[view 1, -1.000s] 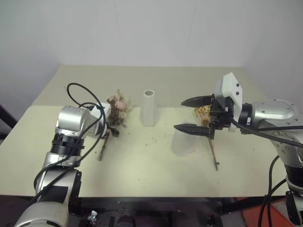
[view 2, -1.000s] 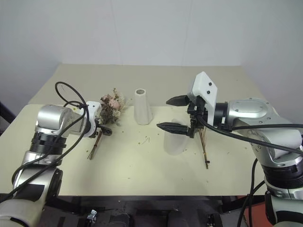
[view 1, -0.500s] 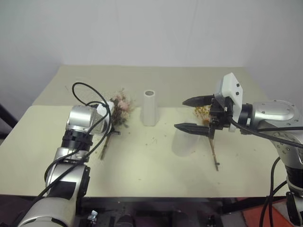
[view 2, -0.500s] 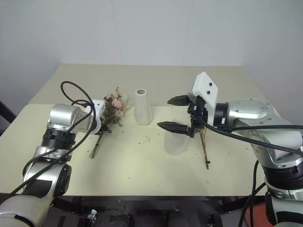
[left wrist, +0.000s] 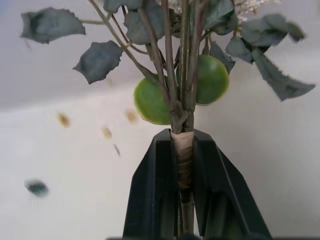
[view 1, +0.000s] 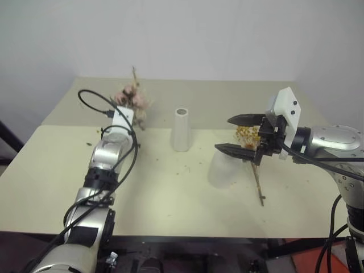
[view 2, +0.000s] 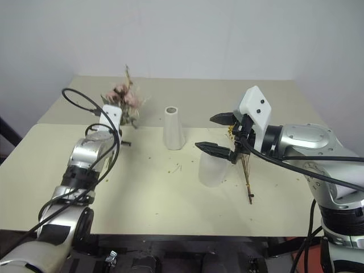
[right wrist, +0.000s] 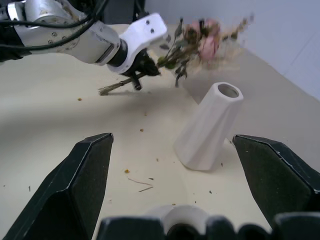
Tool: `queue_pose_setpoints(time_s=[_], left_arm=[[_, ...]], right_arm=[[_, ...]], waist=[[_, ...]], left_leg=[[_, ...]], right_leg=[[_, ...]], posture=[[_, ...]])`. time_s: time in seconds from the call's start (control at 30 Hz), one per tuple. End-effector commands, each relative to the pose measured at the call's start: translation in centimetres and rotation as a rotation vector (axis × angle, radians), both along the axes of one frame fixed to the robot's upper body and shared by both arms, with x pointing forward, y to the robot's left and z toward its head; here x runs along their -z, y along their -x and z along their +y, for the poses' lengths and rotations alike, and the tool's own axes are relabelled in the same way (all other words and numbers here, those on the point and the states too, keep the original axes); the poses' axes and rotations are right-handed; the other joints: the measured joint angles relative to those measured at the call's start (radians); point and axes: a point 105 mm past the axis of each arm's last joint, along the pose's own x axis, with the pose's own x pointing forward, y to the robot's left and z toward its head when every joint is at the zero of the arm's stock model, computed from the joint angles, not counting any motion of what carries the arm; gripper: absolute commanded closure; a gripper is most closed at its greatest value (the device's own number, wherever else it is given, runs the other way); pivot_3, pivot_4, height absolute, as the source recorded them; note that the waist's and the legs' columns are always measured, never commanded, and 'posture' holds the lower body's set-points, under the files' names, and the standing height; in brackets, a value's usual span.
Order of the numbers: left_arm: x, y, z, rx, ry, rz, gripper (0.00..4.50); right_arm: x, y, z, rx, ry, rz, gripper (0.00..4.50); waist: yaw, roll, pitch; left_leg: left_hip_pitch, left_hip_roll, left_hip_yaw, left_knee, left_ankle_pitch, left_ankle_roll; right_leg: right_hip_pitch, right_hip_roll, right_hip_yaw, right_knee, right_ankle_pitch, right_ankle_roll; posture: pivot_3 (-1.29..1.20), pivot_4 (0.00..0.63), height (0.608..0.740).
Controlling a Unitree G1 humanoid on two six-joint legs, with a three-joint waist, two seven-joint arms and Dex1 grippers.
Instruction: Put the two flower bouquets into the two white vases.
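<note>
Neither bouquet is in a vase yet, so both placements remain; first pickup looks done. Far left, the left gripper (left wrist: 183, 150) is clamped narrow on the wrapped stems of the rose bouquet (view 1: 131, 99), held clear above the tabletop (view 1: 165, 193) at about 10 o'clock from centre. Its long axis runs near upright, blooms up toward 12, stem ends down behind the gripper; leaning slightly. Centre, the tall vase (view 1: 181, 129) stands upright, mouth up, empty, just to the bouquet's 3 o'clock side, apart from it. Next over, the squat vase (view 1: 222, 169) sits at roughly 4 o'clock of the tall one, also empty as far as can be seen. Right gripper (view 1: 242, 135) hangs wide open above squat vase, holding nothing. Rightmost, the yellow bouquet (view 1: 253, 165) lies flat on tabletop beside squat vase, axis approx 12-to-6: blossoms at the far end, brown stem ends toward 6. Left to do, I'd judge: drop roses stems-down into a vase, then pick up and place the yellow one.
</note>
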Motion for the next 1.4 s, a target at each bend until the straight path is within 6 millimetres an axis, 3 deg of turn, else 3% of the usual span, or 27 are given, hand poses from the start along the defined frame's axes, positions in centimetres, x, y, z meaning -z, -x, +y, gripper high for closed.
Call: queue_pose_setpoints(time_s=[0.03, 0.17, 0.37, 0.43, 0.6, 0.83, 0.97, 1.4], left_arm=[[-9.2, -0.6, -0.3, -0.01, -0.021, -0.399, 4.37], [-13.4, -1.3, -0.9, 0.044, 0.1, -0.533, 4.37], [-16.0, -1.1, -4.2, 0.315, 0.326, -0.708, 4.37], [-16.1, -0.5, -5.2, 0.485, 0.484, -0.765, 4.37], [-15.7, 0.5, -6.7, 0.699, 0.736, -0.861, 4.37], [-15.5, 1.0, -8.0, 0.814, 0.797, -0.876, 4.37], [-15.1, 1.3, -9.0, 0.867, 0.747, -0.868, 4.37], [-12.1, 0.7, -9.9, 0.848, 0.792, -0.796, 4.37]], right_arm=[[-1.8, 0.5, -0.5, 0.038, -0.035, -0.085, 0.0], [-2.0, 0.7, -0.9, 0.082, -0.058, -0.105, 0.0], [-1.3, 1.5, -1.4, 0.139, -0.088, -0.117, 0.0], [-1.3, 1.7, -1.4, 0.149, -0.103, -0.121, 0.0], [-1.4, 2.2, -2.2, 0.21, -0.109, -0.136, 0.0], [-1.0, 3.0, -2.9, 0.268, -0.114, -0.137, 0.0], [-1.0, 3.2, -3.0, 0.288, -0.12, -0.139, 0.0], [-1.1, 3.3, -3.2, 0.297, -0.1, -0.127, 0.0]], waist=[[0.003, 0.0, 0.0], [0.004, 0.0, 0.0], [0.002, 0.0, 0.0], [0.001, 0.0, 0.0], [-0.007, 0.0, 0.0], [-0.006, 0.0, 0.0], [-0.006, 0.0, 0.0], [-0.006, 0.0, 0.0]], left_leg=[[-0.001, 0.0, 0.0, 0.0, 0.0, 0.0], [-0.004, -0.001, 0.0, 0.0, 0.0, 0.0], [-0.003, -0.002, 0.0, 0.0, 0.0, 0.001], [-0.003, -0.002, 0.0, 0.0, 0.0, 0.0], [-0.003, -0.001, 0.0, 0.0, 0.0, 0.0], [-0.003, -0.001, 0.0, 0.001, 0.0, 0.0], [-0.003, -0.001, 0.0, 0.001, 0.0, 0.0], [-0.003, -0.001, 0.0, 0.001, 0.0, 0.0]], right_leg=[[0.0, 0.0, 0.0, -0.001, 0.0, 0.0], [0.0, -0.002, 0.0, -0.005, 0.001, 0.002], [0.0, -0.002, 0.0, -0.005, 0.001, 0.003], [0.0, -0.001, 0.0, -0.004, 0.001, 0.003], [0.0, -0.001, 0.0, -0.004, 0.001, 0.002], [0.0, -0.001, 0.0, -0.003, 0.001, 0.003], [0.0, -0.001, 0.0, -0.003, 0.001, 0.003], [0.0, -0.001, 0.0, -0.003, 0.001, 0.003]], posture=[[0.0, 0.15, 0.74], [0.0, 0.15, 0.74], [0.0, 0.15, 0.74], [0.0, 0.15, 0.74], [0.0, 0.15, 0.74], [0.0, 0.15, 0.74], [0.0, 0.15, 0.74], [0.0, 0.15, 0.74]])
